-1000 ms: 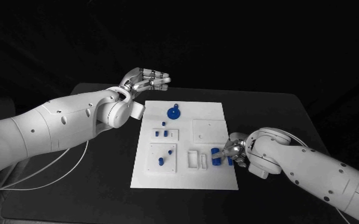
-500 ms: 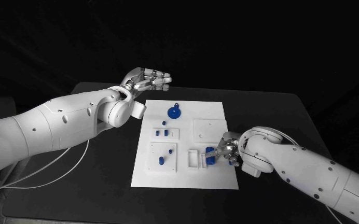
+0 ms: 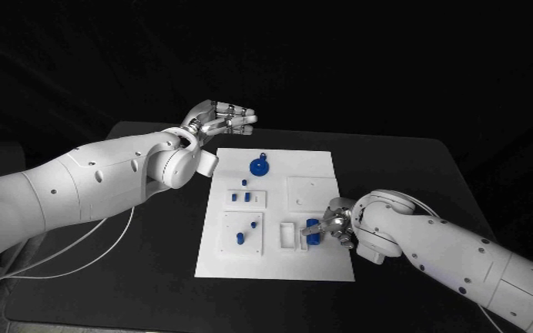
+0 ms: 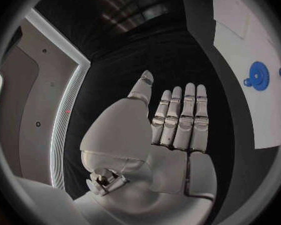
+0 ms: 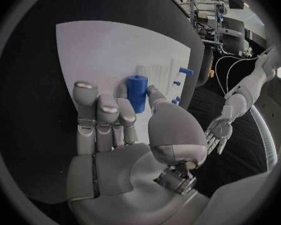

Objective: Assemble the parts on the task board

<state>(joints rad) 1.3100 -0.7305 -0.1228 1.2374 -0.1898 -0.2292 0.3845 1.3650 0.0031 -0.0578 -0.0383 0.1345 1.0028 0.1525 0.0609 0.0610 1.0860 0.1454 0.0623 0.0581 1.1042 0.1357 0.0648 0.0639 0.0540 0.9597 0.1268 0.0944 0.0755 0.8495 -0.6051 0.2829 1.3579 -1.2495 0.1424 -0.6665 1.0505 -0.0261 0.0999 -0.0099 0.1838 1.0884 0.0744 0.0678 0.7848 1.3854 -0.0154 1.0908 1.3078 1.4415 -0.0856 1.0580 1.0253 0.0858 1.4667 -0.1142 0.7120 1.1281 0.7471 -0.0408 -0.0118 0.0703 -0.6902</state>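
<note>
The white task board (image 3: 316, 260) lies in the middle of the black table. At its front right my right hand (image 3: 342, 227) pinches a blue cylinder (image 3: 314, 230) between thumb and fingers, just over the board beside white upright slots (image 3: 288, 235). The right wrist view shows the blue cylinder (image 5: 137, 91) upright between the thumb and fingertips (image 5: 123, 105) of my right hand (image 5: 125, 135). My left hand (image 3: 223, 120) hangs off the board's far left corner, flat and holding nothing. In the left wrist view the left hand (image 4: 172, 130) has its fingers stretched out straight.
A blue gear (image 3: 258, 167) sits at the board's far side, also seen as the blue gear (image 4: 258, 76). Small blue pegs (image 3: 241, 195) and another peg (image 3: 239, 237) stand in white blocks on the board's left half. A white cable (image 3: 78, 248) trails under my left arm.
My right hand has carried the blue cylinder a little to the left, toward the white slots. The left arm has stayed where it was.
</note>
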